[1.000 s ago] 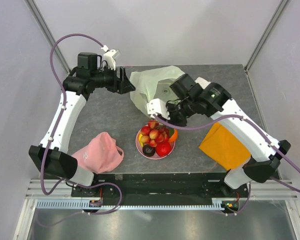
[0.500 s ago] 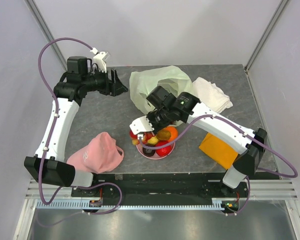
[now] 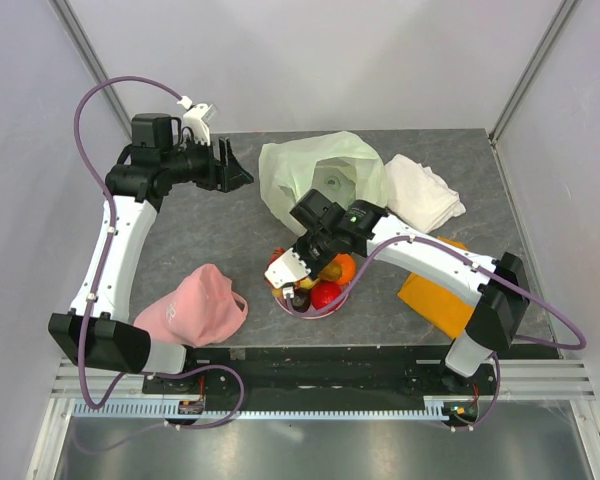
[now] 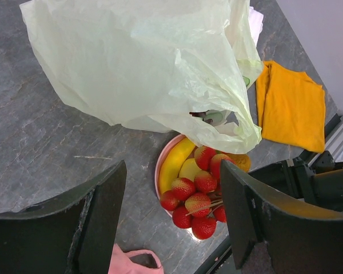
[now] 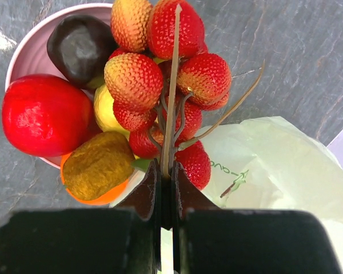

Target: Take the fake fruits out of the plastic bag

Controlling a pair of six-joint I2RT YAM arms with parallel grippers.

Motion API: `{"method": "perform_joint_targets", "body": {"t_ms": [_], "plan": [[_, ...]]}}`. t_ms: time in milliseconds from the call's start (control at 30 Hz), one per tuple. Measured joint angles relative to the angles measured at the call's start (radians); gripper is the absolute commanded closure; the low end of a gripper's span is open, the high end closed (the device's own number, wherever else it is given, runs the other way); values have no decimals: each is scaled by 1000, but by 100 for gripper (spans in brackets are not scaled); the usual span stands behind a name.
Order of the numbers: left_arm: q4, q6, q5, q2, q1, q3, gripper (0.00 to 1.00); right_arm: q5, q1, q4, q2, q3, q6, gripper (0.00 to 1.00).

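While the right gripper pinches the stem of the glossy red-yellow plastic berry cluster over the round pink plate holding other fake fruits, the left gripper hangs open beside the crinkly pale green plastic bag.

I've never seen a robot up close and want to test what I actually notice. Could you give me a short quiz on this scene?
1. What colour is the plate?
2. True or false: the left tool is shut.
3. The right tool is pinching: A the plate, B the stem of the berry cluster, C nothing.
Key: 1 pink; 2 false, it stands open and empty; 3 B.
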Motion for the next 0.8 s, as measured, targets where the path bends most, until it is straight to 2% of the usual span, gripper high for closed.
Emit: {"method": "perform_joint_targets", "body": {"t_ms": [200, 333, 500, 633, 800], "plan": [[0, 0, 0, 0, 1, 0, 27, 21, 2, 32, 0, -32, -56, 90], [0, 0, 1, 0, 5, 0, 27, 32, 3, 45, 0, -36, -78, 79], [2, 0, 1, 1, 5, -1, 27, 35, 3, 50, 0, -41, -86, 72], [3, 0, 2, 2, 5, -6, 27, 42, 3, 56, 0, -42, -90, 61], [4, 0, 2, 5, 5, -19, 27, 58, 3, 60, 0, -50, -91, 58]]}}
